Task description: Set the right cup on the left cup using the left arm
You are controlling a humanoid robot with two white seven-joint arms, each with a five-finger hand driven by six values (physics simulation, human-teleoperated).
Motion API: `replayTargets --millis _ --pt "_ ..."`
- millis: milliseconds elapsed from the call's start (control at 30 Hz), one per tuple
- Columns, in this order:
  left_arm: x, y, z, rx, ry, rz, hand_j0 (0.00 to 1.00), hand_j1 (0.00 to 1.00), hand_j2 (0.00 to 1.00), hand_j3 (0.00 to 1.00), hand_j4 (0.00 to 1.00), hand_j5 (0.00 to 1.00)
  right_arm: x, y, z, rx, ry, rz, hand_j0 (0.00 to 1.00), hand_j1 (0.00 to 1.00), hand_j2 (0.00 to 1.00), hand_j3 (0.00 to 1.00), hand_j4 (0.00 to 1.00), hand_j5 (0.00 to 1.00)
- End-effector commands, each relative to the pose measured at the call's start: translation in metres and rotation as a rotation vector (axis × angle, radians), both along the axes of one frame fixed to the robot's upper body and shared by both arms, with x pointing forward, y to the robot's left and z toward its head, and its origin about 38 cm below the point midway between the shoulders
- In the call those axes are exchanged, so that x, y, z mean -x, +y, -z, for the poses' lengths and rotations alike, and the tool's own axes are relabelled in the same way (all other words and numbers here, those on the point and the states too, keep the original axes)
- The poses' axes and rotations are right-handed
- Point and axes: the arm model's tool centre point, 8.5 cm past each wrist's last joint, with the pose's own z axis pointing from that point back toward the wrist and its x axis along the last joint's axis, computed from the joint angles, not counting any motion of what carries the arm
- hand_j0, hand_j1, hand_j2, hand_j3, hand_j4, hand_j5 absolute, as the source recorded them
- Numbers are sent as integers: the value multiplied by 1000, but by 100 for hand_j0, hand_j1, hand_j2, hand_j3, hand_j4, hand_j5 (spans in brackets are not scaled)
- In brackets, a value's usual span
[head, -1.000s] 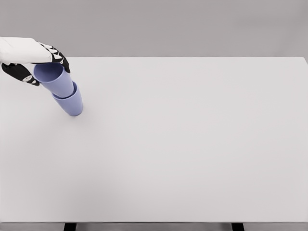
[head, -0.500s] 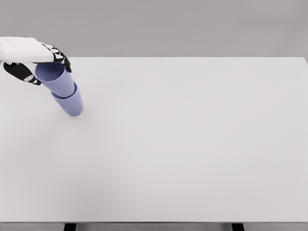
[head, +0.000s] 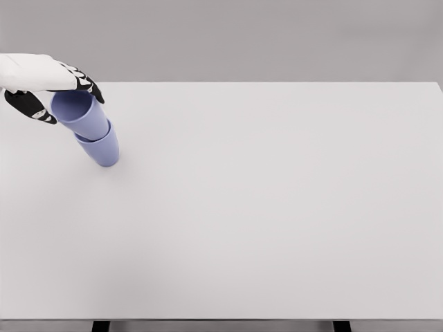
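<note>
Two lilac-blue cups stand nested at the table's far left, leaning to the upper left. The lower cup [head: 104, 151] rests on the table, and the upper cup [head: 84, 119] sits inside it with its open mouth showing. My left hand [head: 70, 104] reaches in from the left edge. Its black-padded fingers [head: 86, 79] lie over the far side of the upper cup's rim, with the thumb against the near left side. The hand is starting to let go of the upper cup. The right arm is out of view.
The white table [head: 263, 207] spreads wide to the right and front of the cups. Its left edge runs close to my hand, and dark table legs show below the front edge.
The upper cup and my left hand have shifted a few pixels to the right, with the cup settled slightly deeper. The lower cup stays in place.
</note>
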Motion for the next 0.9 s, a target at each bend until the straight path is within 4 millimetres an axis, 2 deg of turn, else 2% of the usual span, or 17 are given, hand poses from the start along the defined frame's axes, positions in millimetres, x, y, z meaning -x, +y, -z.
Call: replayTargets --millis 0,300,433,500,567,667,867 --pt "0 0 -1 2 -1 -2 86 86 86 86 86 86 0 0 0 0 0 0 100 100 100 100 100 100" --pt "1 2 -3 1 -6 -3 88 88 88 88 88 88 0 0 0 0 0 0 100 100 100 100 100 100" --pt "2 -1 -11 9 -27 7 98 98 98 98 98 98 0 0 0 0 0 -1 100 100 100 100 100 100" --pt "6 -8 -25 24 -63 35 100 100 100 100 100 100 0 0 0 0 0 0 100 100 100 100 100 100" --pt "16 -19 -41 40 -107 81 100 100 100 100 100 100 0 0 0 0 0 0 100 100 100 100 100 100" --pt "29 -21 -57 43 -153 154 100 100 100 100 100 100 0 0 0 0 0 0 100 100 100 100 100 100" --pt "57 -37 -53 15 -150 436 100 100 100 100 100 100 0 0 0 0 0 -1 100 100 100 100 100 100"
